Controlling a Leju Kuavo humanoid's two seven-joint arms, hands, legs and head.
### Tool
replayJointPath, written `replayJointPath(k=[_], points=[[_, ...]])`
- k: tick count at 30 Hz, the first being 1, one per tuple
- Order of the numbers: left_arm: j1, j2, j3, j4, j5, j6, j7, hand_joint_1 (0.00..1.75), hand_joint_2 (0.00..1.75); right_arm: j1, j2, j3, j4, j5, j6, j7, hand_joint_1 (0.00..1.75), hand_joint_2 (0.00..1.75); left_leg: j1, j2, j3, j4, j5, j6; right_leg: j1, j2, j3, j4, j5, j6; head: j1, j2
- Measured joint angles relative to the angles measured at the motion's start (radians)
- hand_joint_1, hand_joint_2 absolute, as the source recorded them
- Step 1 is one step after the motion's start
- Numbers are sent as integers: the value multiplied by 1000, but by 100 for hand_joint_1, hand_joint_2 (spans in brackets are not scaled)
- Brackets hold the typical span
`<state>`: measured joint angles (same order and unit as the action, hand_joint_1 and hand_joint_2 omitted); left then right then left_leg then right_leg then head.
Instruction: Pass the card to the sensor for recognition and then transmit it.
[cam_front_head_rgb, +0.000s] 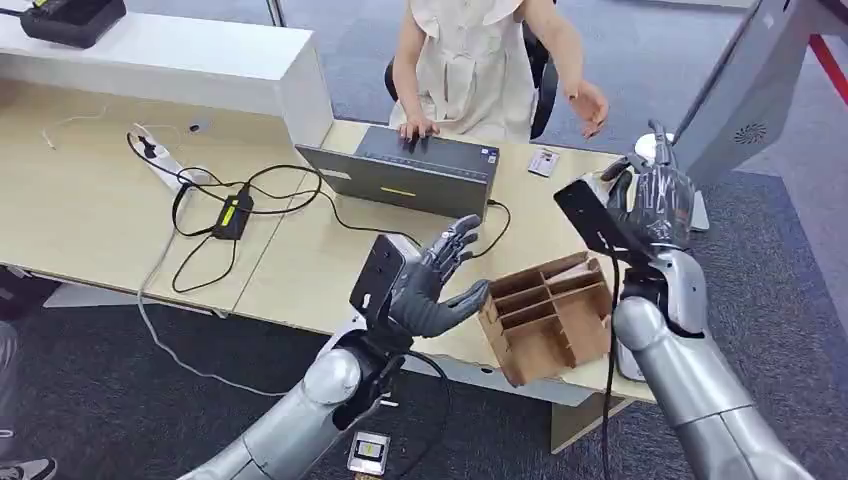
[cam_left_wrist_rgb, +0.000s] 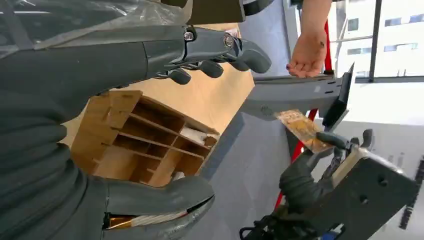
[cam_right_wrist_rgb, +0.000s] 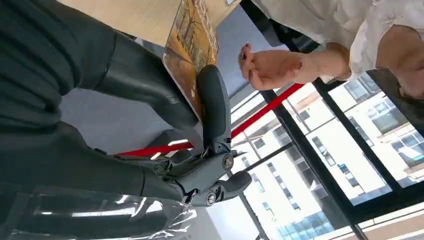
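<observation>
One card (cam_right_wrist_rgb: 192, 47), printed in orange and yellow, is pinched between thumb and finger of the right robot hand (cam_front_head_rgb: 660, 195), raised beyond the far right corner of the surface (cam_front_head_rgb: 300, 265); the left robot hand (cam_front_head_rgb: 430, 280) holds nothing, fingers spread, above the surface's near edge. One wooden slotted organiser (cam_front_head_rgb: 550, 315) stands between the two hands; one laptop (cam_front_head_rgb: 405, 170) lies before one seated person (cam_front_head_rgb: 475, 60), whose hand (cam_front_head_rgb: 588, 105) is held out near the card; one more small card (cam_front_head_rgb: 542, 161) lies on the surface beside the laptop.

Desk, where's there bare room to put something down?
Bare desk lies left of the black cable loops, and a strip runs between the laptop and the wooden organizer. It is crowded around the cables and power strip, and at the organizer's corner.
</observation>
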<state>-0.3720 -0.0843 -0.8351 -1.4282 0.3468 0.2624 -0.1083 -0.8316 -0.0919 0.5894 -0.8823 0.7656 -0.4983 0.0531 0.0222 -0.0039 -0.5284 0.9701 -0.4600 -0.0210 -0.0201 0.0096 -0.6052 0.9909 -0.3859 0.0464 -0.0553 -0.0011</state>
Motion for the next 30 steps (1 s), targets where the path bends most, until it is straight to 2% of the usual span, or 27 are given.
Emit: replayJointPath(k=[5, 14, 26, 30], points=[[-8, -4, -12, 9, 3, -21, 0, 0, 175, -74, 35, 3, 65, 2, 31, -4, 175, 175, 0, 0, 0, 0, 0, 0, 0, 0, 0, 0, 0, 0, 0, 0], [-17, -11, -23, 14, 10, -11, 11, 0, 175, -184, 120, 16, 232, -7, 72, 13, 175, 175, 0, 0, 0, 0, 0, 0, 0, 0, 0, 0, 0, 0, 0, 0], [-20, -10, -39, 15, 17, -8, 24, 0, 175, -235, 197, 24, 380, -3, 103, 67, 175, 175, 0, 0, 0, 0, 0, 0, 0, 0, 0, 0, 0, 0, 0, 0], [-20, -10, -40, 14, 21, -1, 29, 0, 175, -249, 211, 26, 406, -2, 112, 90, 168, 175, 0, 0, 0, 0, 0, 0, 0, 0, 0, 0, 0, 0, 0, 0]])
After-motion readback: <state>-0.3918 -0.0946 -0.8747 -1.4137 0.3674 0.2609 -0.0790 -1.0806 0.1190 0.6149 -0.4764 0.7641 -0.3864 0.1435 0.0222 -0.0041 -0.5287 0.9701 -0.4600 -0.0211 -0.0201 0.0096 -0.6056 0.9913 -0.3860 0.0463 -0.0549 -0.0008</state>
